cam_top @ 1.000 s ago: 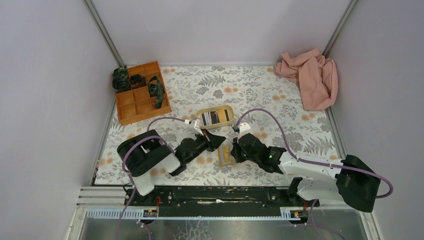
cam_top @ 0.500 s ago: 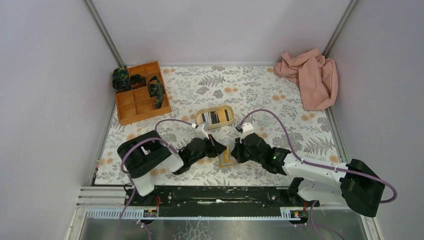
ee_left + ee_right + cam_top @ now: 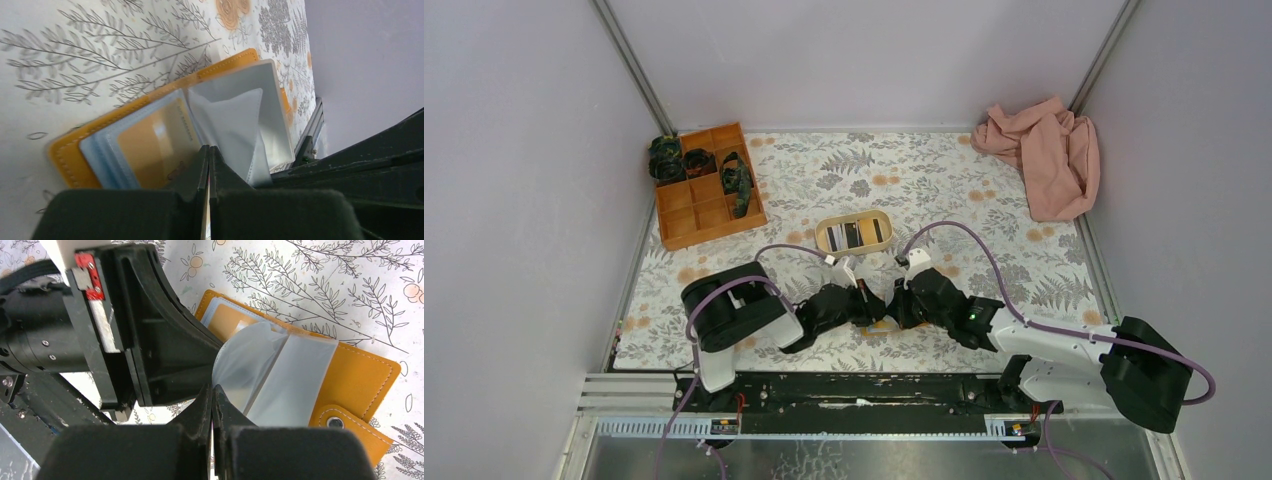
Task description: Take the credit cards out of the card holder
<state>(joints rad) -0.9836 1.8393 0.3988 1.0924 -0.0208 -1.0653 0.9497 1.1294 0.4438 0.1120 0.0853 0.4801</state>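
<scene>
The orange card holder [image 3: 360, 375] lies open on the floral mat, its clear sleeves fanned up. An orange credit card [image 3: 150, 142] sits inside the leftmost sleeve [image 3: 232, 322]. My left gripper [image 3: 209, 148] is shut, its tips at that card's inner corner; whether they pinch anything I cannot tell. My right gripper [image 3: 213, 388] is shut on the edge of a clear sleeve [image 3: 245, 370], which bulges up toward it. In the top view the two grippers [image 3: 876, 308] [image 3: 894, 310] meet tip to tip and hide nearly all of the card holder [image 3: 880, 324].
A beige oval tray [image 3: 824, 232] with cards in it stands just beyond the grippers. An orange compartment box [image 3: 724, 222] with dark items is at the back left. A pink cloth [image 3: 1044, 155] lies at the back right. The rail [image 3: 854, 385] runs along the near edge.
The left arm has moved right and down until its gripper meets the right one over the card holder, and its jaws have closed. The right gripper stayed shut in place.
</scene>
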